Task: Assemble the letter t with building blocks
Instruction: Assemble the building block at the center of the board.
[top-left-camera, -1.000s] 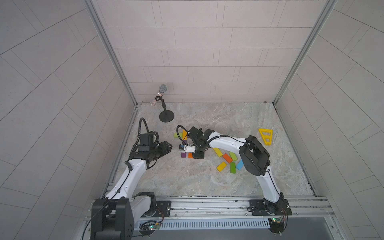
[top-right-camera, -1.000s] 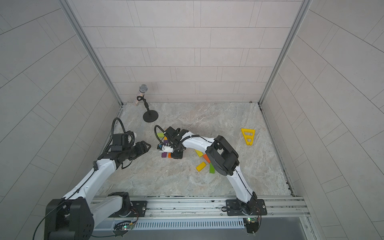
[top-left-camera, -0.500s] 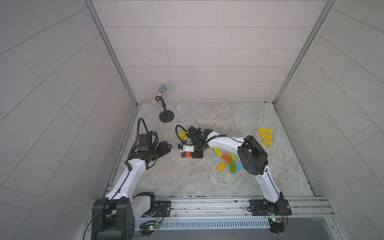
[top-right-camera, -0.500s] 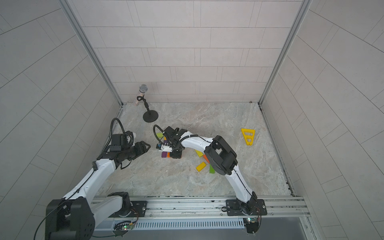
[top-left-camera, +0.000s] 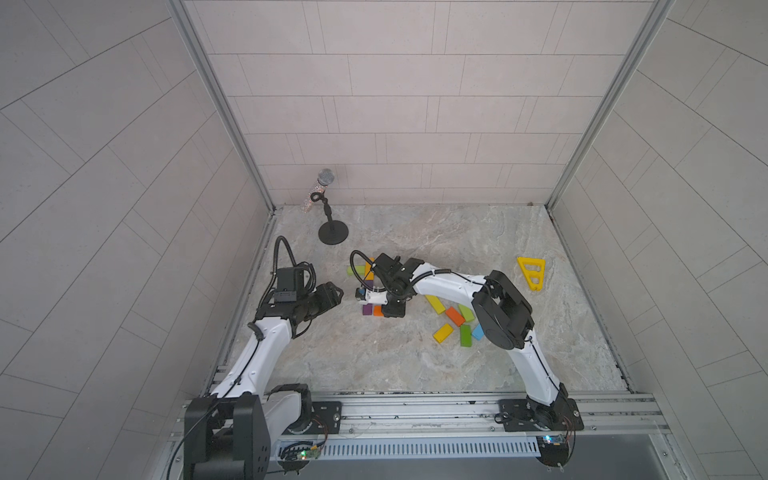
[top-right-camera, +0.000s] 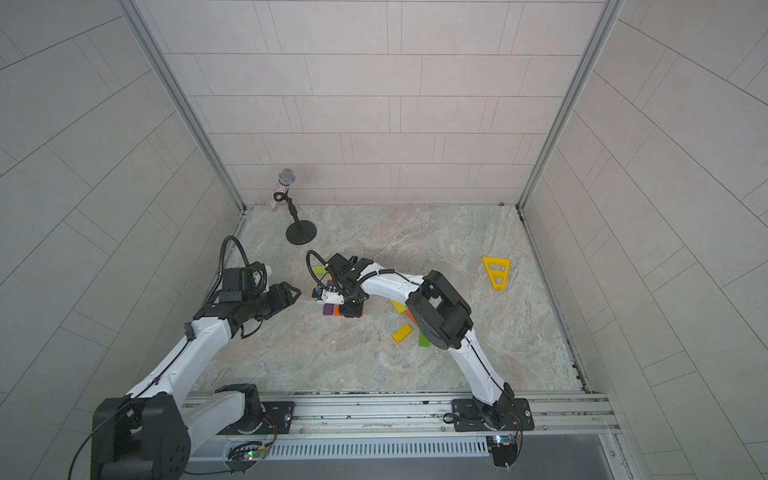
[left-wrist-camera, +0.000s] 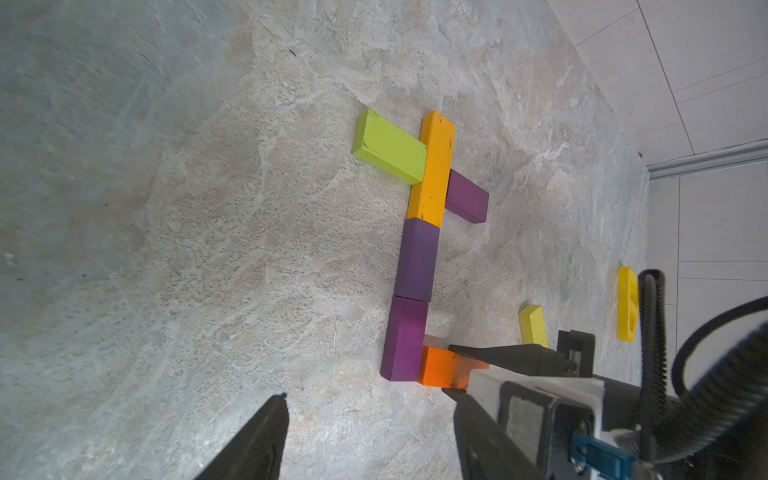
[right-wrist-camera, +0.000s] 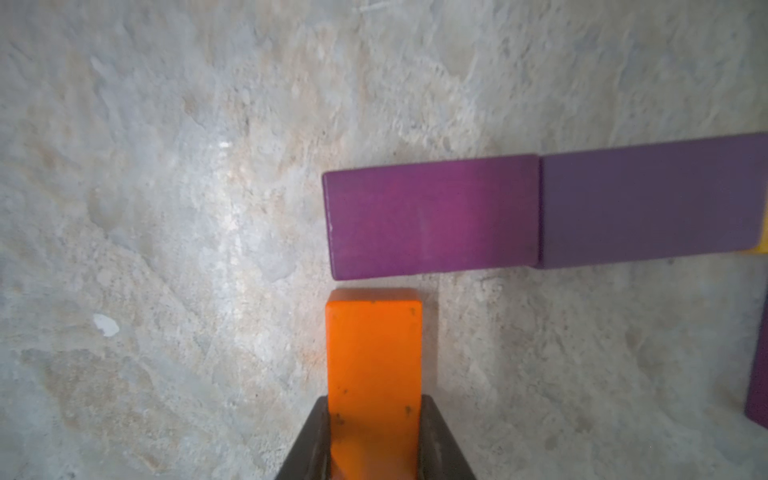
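Right gripper (right-wrist-camera: 374, 411) clamps a flat orange rectangular block (right-wrist-camera: 374, 353), its end just beside a purple rectangular block (right-wrist-camera: 432, 216) — left gripper (top-left-camera: 336, 293) nearby, jaws apart, empty

No text, label, brand, number or sign can be read in any of the views. The building blocks (left-wrist-camera: 417, 257) show plain coloured faces. The pale strip (top-left-camera: 286, 296) on the left arm's camera housing (top-left-camera: 291, 279) is too small to tell whether it bears any print.
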